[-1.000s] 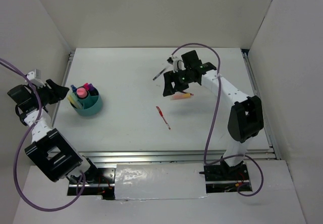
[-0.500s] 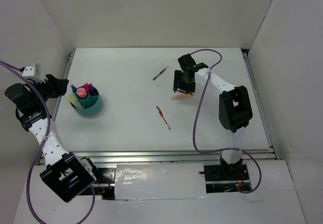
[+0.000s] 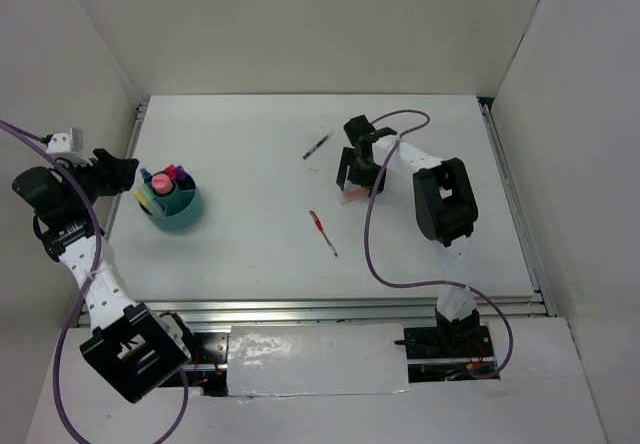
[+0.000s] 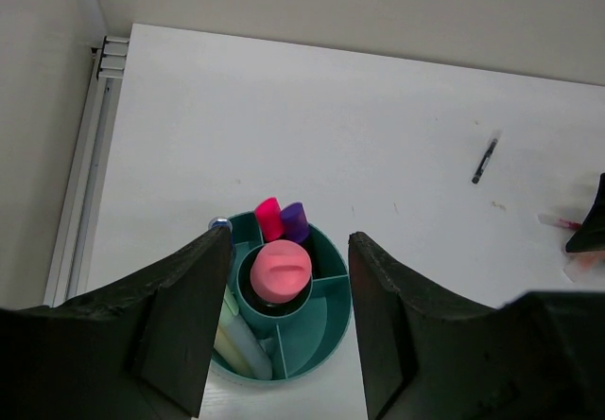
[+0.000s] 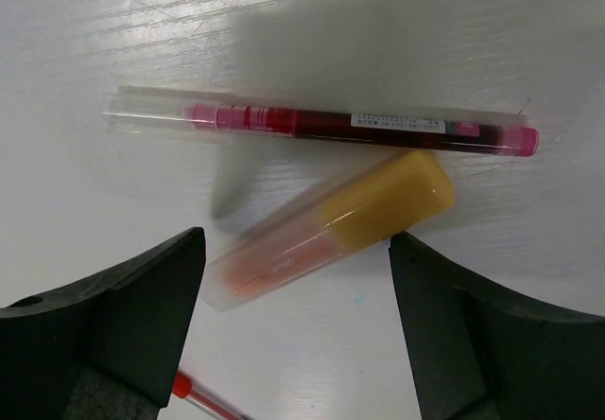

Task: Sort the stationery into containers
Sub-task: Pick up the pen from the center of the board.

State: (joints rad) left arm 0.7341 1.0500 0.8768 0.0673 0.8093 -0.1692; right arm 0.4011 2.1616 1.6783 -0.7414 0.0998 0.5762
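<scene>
Since one second ago, the right arm has folded inward and its right pincer (image 3: 358,174) has come down over the orange highlighter (image 3: 357,193). The left arm has lifted and now stands as it did half a second ago.

**Hidden or unclear**
- From overhead, the right pincer covers part of the orange highlighter. Most of its pale peach barrel shows beside the pincer.
- In the right wrist view, a thin red pen (image 5: 203,397) is cut off by the lower edge. Overhead, it lies whole on the white tabletop (image 3: 250,164).
- The left pincer (image 4: 290,240) masks both outer sides of the round teal plastic cup (image 4: 317,340).

**Materials and shapes**
- The orange highlighter (image 5: 326,231) has a translucent peach barrel and an opaque yellow-orange cap. It lies at a slant.
- Just beyond it lies a clear plastic tube pen (image 5: 321,122) with a pink and dark red core.
- A thin dark pen (image 3: 318,145) lies apart from both, farther back.
- The teal cup (image 3: 186,220) is divided into compartments. A round pink cap (image 4: 281,269) stands in the centre one, and pink, purple and pastel green barrels fill the outer ones.

**Pincer state**
- Right pincer (image 5: 293,250): jaws spread, one on each side of the orange highlighter, gripping nothing.
- Left pincer (image 3: 110,169): jaws spread and empty, to the left of the teal cup and higher up.
</scene>
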